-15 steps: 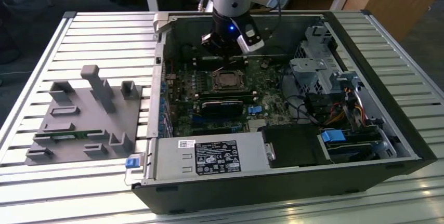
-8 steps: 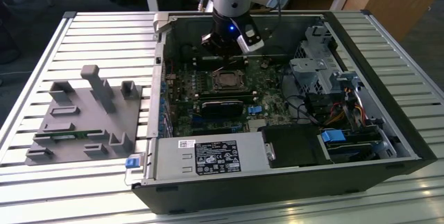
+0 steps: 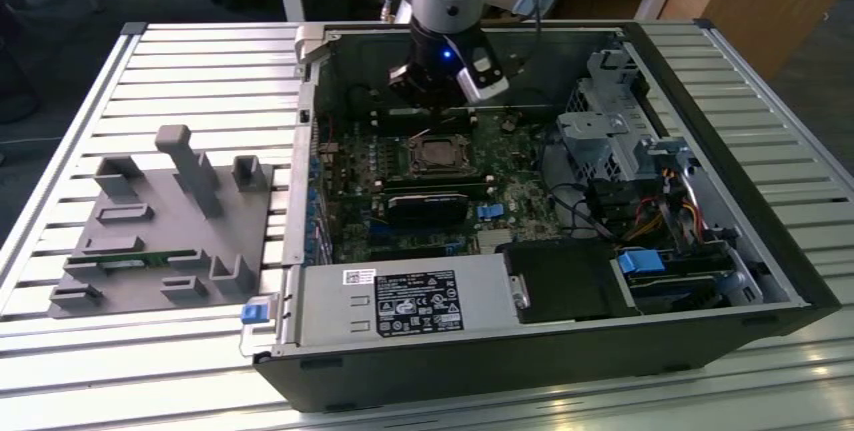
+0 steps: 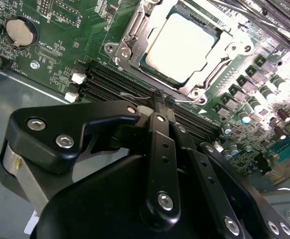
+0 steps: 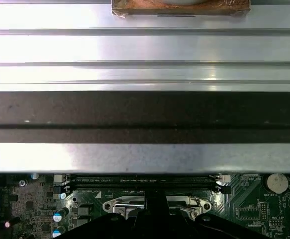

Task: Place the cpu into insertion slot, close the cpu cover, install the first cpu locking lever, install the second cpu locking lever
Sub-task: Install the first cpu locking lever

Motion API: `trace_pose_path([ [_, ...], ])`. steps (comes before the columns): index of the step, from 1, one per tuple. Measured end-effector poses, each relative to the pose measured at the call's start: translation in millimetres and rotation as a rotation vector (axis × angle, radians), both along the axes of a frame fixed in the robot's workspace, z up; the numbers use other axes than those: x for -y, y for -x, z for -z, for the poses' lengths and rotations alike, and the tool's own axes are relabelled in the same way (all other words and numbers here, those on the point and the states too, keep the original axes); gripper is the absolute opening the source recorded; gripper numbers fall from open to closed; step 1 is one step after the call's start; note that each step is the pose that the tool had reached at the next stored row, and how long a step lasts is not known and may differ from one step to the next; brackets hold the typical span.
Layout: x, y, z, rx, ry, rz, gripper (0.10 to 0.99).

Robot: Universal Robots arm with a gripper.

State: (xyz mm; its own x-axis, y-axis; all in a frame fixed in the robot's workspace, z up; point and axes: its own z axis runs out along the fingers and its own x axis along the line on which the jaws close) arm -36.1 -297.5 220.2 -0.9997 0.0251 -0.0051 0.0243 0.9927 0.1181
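The cpu (image 4: 183, 41) sits in its socket on the motherboard (image 3: 400, 201) inside the computer case (image 3: 747, 281). The cpu cover (image 4: 135, 37) frames it. The gripper (image 4: 160, 97) hovers just beside the socket, over the memory slots (image 4: 120, 82). The power supply (image 3: 400, 303) lies well apart from the socket.

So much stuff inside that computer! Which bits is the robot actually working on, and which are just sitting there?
Working on:
chip, seated in its socket
metal frame around the chip
thin wire lever at the socket's edge
tool, beside that lever

Just there:
power supply
round battery
grey holder tray beside the case
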Motion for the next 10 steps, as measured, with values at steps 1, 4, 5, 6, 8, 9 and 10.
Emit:
trace_pose_path([
  [1, -0.2, -0.5, 0.3, 0.0, 0.0, 0.0, 0.106],
  [4, -1.0, -2.4, 1.1, -0.0001, 0.0, 0.0, 0.106],
  [5, -1.2, -2.9, 1.4, 0.0, 0.0, 0.0, 0.106],
  [6, -1.4, -3.4, 1.7, 0.0001, 0.0, 0.0, 0.106],
  [8, -1.8, -4.4, 2.5, 0.0, 0.0, 0.0, 0.106],
  [9, -1.9, -4.9, 2.8, -0.0001, 0.0, 0.0, 0.106],
  [10, -2.1, -5.4, 3.3, 0.0, 0.0, 0.0, 0.106],
])
